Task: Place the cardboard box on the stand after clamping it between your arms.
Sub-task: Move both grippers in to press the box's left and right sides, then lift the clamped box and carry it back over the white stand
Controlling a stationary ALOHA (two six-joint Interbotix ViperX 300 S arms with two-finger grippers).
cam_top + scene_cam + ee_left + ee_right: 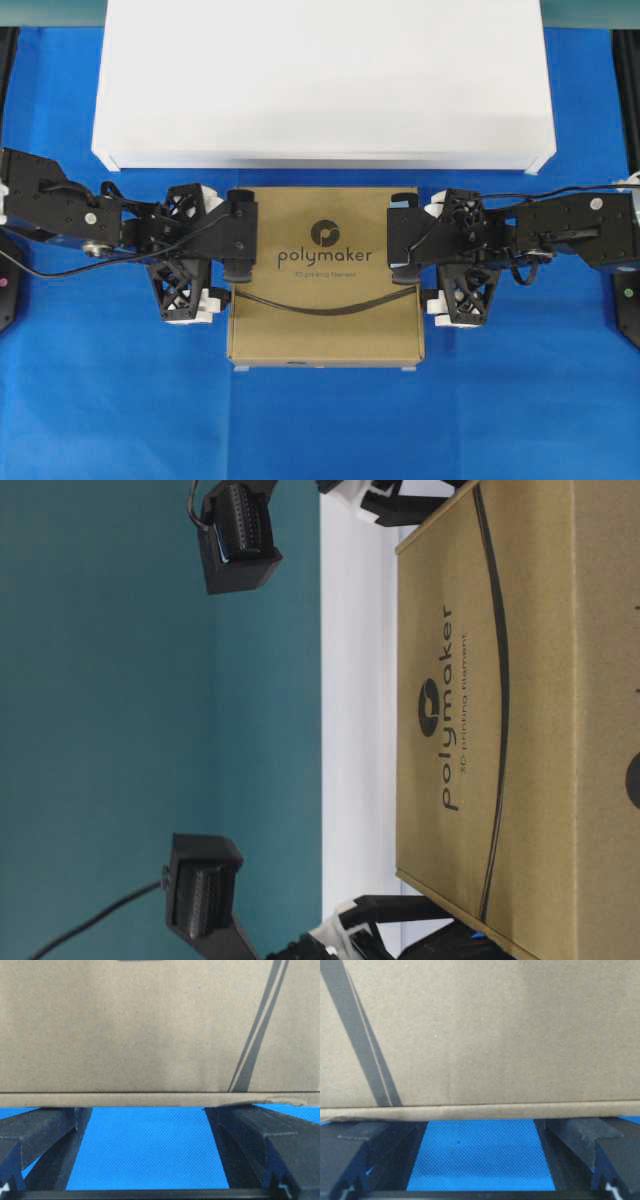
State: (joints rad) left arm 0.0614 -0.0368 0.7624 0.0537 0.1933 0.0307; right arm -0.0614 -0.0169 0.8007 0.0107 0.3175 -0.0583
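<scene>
Overhead view: closed cardboard box (327, 277) pressed between left hand (190, 270) and right hand (458, 262), fingers spread wide.

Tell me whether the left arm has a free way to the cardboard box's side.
Probably yes: the left pincer, open, already sits against the cardboard box at its left edge, with only blue cloth showing between its fingers.

We saw the cardboard box (326, 275), squarish and brown, lying flat with its printed face up, showing a dark circle emblem, the word "polymaker" and a curved dark line beneath. It sat at the centre of the overhead view. The stand (323, 85), a large white flat-topped platform far wider than the box, lay at twelve o'clock from it, its front edge just beside the box's far edge.
</scene>
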